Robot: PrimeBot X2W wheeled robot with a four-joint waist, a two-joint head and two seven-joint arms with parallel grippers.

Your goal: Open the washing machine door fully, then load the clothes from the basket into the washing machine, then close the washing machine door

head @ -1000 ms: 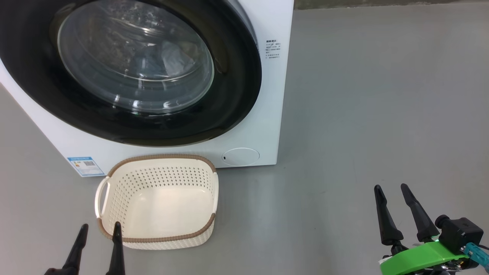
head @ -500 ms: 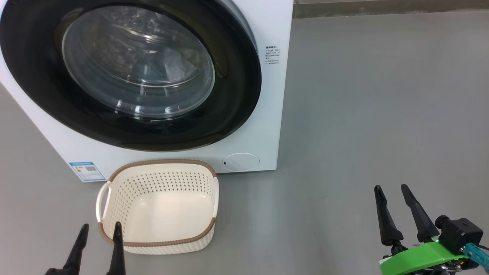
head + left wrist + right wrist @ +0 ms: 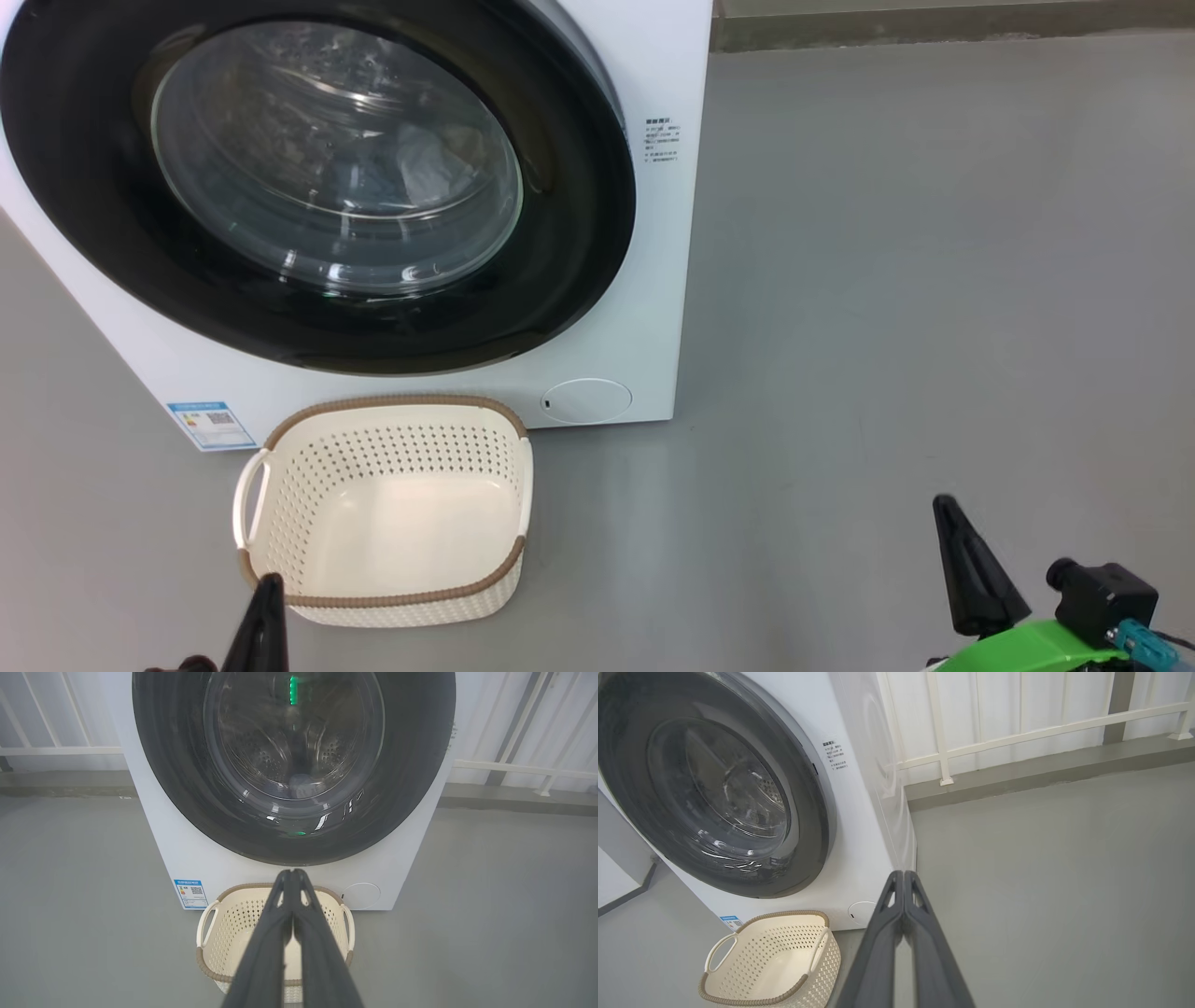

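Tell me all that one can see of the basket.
The basket is small, cream-white and looks like plastic: a rounded rectangle with perforated walls, a smooth bottom, a brown woven-look rim and a loop handle on each short side. It stands upright and empty on the grey floor, close before the washing machine, below its door. The shut left tool shows over its near left corner; whether it touches cannot be told.

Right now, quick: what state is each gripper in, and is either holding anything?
Left gripper, long dark fingers together: closed, holding nothing.
Right gripper, long dark fingers together: closed, holding nothing.
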